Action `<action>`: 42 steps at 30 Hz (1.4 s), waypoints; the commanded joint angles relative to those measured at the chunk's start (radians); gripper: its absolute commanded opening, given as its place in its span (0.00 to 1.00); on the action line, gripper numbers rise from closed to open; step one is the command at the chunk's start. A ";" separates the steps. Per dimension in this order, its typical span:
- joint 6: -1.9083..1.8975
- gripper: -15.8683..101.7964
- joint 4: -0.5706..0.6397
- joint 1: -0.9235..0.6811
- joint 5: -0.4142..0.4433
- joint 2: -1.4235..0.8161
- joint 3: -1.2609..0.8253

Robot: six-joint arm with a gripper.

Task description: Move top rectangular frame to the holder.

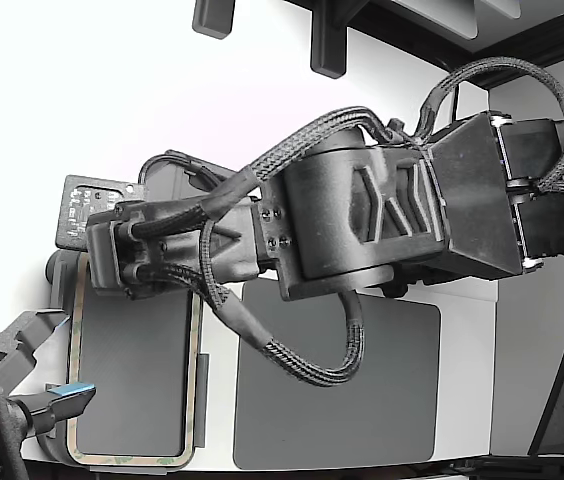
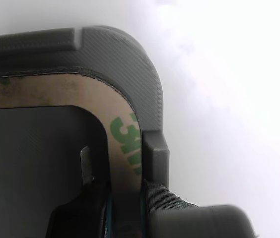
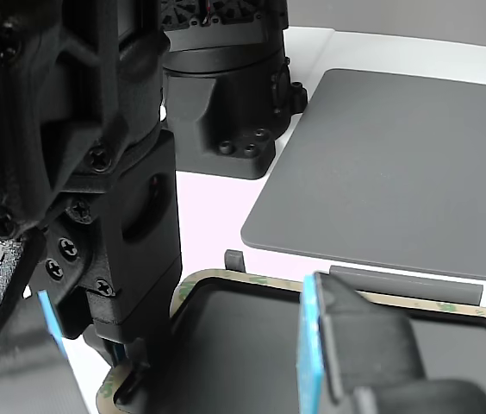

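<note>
The top rectangular frame point(image 1: 127, 462), beige-tan with green marks, lies flat in the grey holder point(image 1: 203, 400) at the exterior view's left. My gripper point(image 1: 102, 265) is down on the frame's far corner, its fingertips hidden under the wrist. In the wrist view the jaws point(image 2: 125, 213) straddle the frame's strip point(image 2: 55, 91), one finger point(image 2: 88, 198) inside the open centre and one outside, blue pads against both edges. The holder's rounded wall point(image 2: 130, 54) wraps that corner. In the other view the gripper point(image 3: 131, 371) sits on the frame point(image 3: 226, 278), beside a holder tab point(image 3: 235, 258).
A solid dark grey pad point(image 1: 337, 385) lies right of the holder; it also shows in the other view point(image 3: 389, 164). A second gripper with blue pads point(image 1: 67, 392) hovers over the frame's near end, open point(image 3: 316, 345). A black arm base point(image 3: 226, 86) stands behind.
</note>
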State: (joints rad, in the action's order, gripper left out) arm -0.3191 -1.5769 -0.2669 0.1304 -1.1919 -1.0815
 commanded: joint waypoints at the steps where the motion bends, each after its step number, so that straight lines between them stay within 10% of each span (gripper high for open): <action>1: 0.002 0.05 0.006 0.015 0.000 -0.023 0.014; 16: 0.012 0.06 0.006 0.014 -0.003 -0.026 0.003; 28: 0.031 0.98 0.011 0.005 -0.011 -0.031 0.011; 42: -0.103 0.98 0.204 0.041 0.086 -0.416 -0.325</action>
State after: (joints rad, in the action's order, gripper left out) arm -0.3835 -1.4389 -0.2470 0.2010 -1.4297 -1.2931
